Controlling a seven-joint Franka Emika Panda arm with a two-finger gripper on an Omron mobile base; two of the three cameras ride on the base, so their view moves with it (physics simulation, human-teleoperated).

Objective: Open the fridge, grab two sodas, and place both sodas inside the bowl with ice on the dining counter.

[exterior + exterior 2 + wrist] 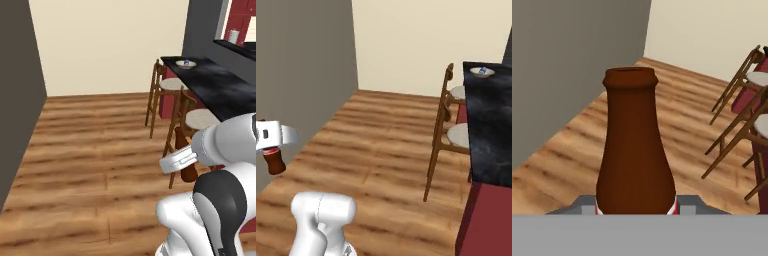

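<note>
A dark brown soda bottle with a red label stands upright in my gripper, which is shut on its lower body. From the right the bottle's base hangs below the white hand over the wooden floor. The bowl with ice sits at the far end of the black speckled dining counter, well ahead and to the right of the bottle. The same bowl rests on the slab above its dark red base. The fridge and the other soda are out of view.
Two wooden stools with pale seats stand along the counter's near side, between me and the slab. A tall grey surface rises on the left. Wooden floor lies open in the middle. A white container sits on a far counter.
</note>
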